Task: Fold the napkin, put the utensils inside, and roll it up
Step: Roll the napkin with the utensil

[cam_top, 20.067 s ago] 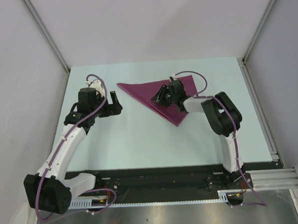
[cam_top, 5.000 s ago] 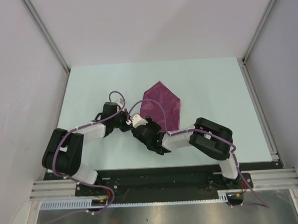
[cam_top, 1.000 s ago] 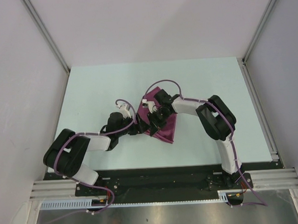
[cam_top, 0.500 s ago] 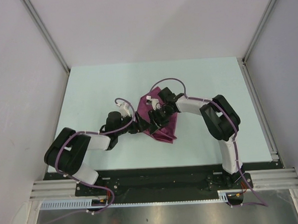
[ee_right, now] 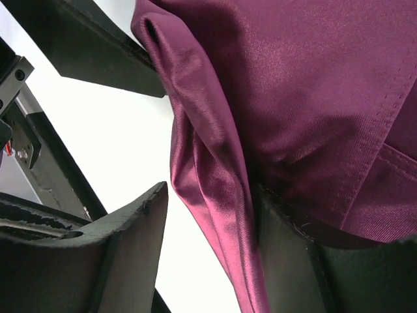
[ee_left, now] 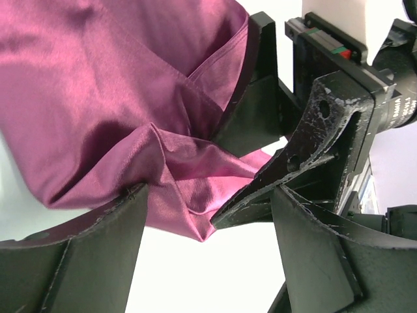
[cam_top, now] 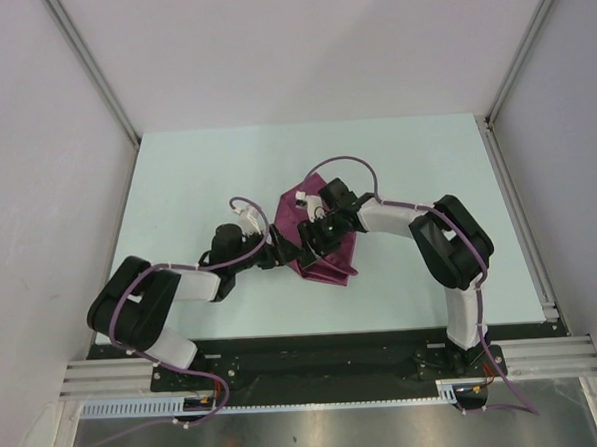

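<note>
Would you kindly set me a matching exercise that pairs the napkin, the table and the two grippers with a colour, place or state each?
Things:
1. napkin
2. table
3. left gripper
4. right gripper

Descriptions:
A. open, reaching over the napkin from the right
B. pale mint
C. plum purple, bunched into folds
D. open, at the napkin's left edge

Pairs: 1-C; 2-B; 3-D; 4-A

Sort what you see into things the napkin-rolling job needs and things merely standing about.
Job: napkin, left gripper, right gripper. No utensils visible.
Just there: table, metal rail, wall.
</note>
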